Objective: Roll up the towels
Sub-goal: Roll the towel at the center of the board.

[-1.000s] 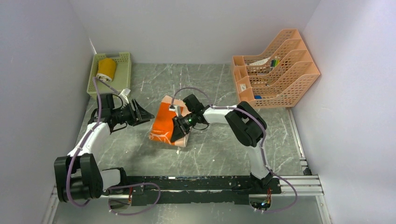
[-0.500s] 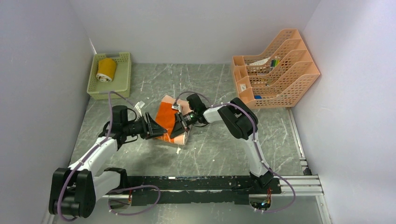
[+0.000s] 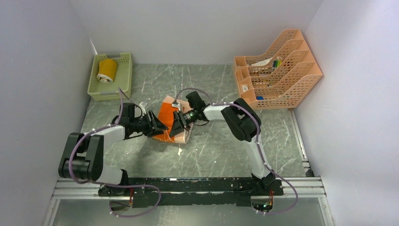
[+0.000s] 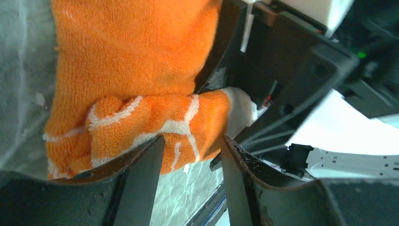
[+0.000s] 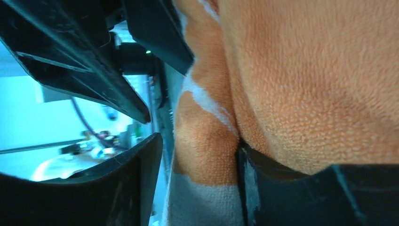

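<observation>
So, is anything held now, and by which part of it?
Unclear: a fold of the orange towel sits between the parted jaws of left gripper and right gripper; no clamp shows.

Top view: bright, even, diffuse light from above. Faint soft shadows lie under the arms [image 3: 108,134] on the surface [image 3: 211,155], which shows a dull sheen and no hard glare. Sharp throughout; walls [image 3: 42,70] splay toward the edges. Left wrist: towel [image 4: 127,61] crisp, saturated; left end effector [image 4: 192,139] underexposed; white background at right blown out, blurred. Right wrist: towel too close, soft; right end effector [image 5: 200,143] near-black; left background washed cyan, overexposed, out of focus.
</observation>
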Motion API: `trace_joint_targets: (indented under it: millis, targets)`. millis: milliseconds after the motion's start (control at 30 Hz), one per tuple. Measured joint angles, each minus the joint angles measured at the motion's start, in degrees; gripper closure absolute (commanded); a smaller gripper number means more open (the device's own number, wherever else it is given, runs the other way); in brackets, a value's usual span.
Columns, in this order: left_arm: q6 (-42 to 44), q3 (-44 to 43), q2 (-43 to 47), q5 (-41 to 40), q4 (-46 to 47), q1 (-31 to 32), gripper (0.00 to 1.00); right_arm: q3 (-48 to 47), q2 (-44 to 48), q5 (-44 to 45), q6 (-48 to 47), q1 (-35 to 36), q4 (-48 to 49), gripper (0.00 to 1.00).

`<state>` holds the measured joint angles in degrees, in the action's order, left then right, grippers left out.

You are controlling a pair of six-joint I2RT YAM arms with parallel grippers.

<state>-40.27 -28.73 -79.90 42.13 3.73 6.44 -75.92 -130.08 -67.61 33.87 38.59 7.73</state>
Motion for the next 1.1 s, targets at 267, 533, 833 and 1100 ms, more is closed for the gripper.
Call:
trace_joint_targets:
  millis: [267,533,833,1100]
  targets:
    - [1.42,-3.98,-4.79,0.09,0.74,0.00,0.40,-1.75,15.13,33.88,-21.92,4.63,-18.71,0.35]
    - [3.43,-6.10,-6.23,0.11,-0.90,0.00,0.40,17.73,38.49,57.68,-37.07,9.81,-6.34,0.27]
    - [3.93,-8.02,-8.79,0.85,-1.55,0.00,0.41,17.40,32.35,56.78,-46.42,16.57,-4.59,0.27]
    - [4.09,-9.31,-9.53,1.14,-2.60,0.00,0.41,14.82,26.73,57.07,-48.06,19.85,-4.79,0.27]
